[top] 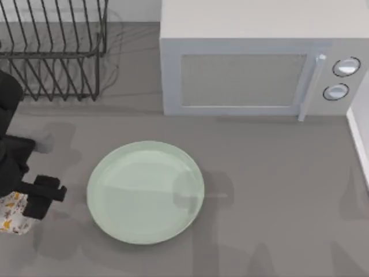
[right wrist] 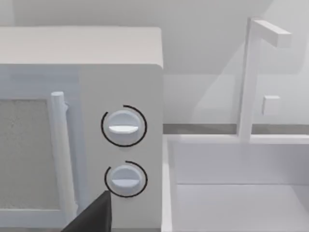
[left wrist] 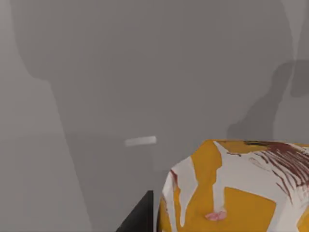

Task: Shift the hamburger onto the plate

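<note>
**Colours on my screens**

I see the hamburger wrapped in white with orange-yellow patches, dark red streaks and a small pink spot. The plate is a glossy, plain pale mint green. My left pincer is matte black. The tabletop is flat mid-grey, crossed by darker grey shadows. The microwave is whitish grey with a speckled door panel and silvery knobs. The dish rack is black wire.

Even, soft rendered light, bright without glare. The glossy pale mint-green round plate carries a faint grey shadow patch at its three o'clock edge. Diffuse arm shadows spread over the matte grey table. The wire rack's shadow falls toward three o'clock.
</note>
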Available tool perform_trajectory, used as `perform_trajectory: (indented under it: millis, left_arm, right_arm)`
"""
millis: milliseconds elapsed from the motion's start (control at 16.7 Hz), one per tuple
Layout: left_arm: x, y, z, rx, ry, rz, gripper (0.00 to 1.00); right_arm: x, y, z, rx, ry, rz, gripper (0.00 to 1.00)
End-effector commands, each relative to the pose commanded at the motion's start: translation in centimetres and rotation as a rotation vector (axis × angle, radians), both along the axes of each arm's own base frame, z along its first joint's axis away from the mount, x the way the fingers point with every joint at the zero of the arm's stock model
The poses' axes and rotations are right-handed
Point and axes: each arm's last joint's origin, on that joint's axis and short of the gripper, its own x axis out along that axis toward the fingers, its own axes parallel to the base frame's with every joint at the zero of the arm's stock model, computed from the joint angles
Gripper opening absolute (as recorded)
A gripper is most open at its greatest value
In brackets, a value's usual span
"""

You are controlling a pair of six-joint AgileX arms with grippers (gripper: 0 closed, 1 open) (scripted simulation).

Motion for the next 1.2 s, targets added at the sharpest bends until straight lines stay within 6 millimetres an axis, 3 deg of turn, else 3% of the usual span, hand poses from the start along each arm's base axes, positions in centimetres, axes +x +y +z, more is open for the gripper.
perform_trajectory:
  millis: [300, 720, 960, 1200]
  left_arm:
    - [-0.6, 0.0, 4.9, -0.001, -0.010, -0.002, 0.00]
    - [-0.4, -0.2, 5.1, 0.000, -0.009, -0.041, 0.00]
    - [1.0, -1.6, 5.3, 0.003, 0.006, -0.275, 0.00]
    - [2.8, -3.9, 5.0, 0.001, 0.038, -0.701, 0.00]
  right_arm:
    - [0.0, 0.0, 0.0, 0.000, 0.000, 0.000, 1.00]
    - [0.0, 0.0, 0.0, 0.000, 0.000, 0.000, 1.00]
    - [0.0, 0.0, 0.0, 0.000, 0.000, 0.000, 1.00]
    - [0.0, 0.0, 0.0, 0.000, 0.000, 0.000, 1.00]
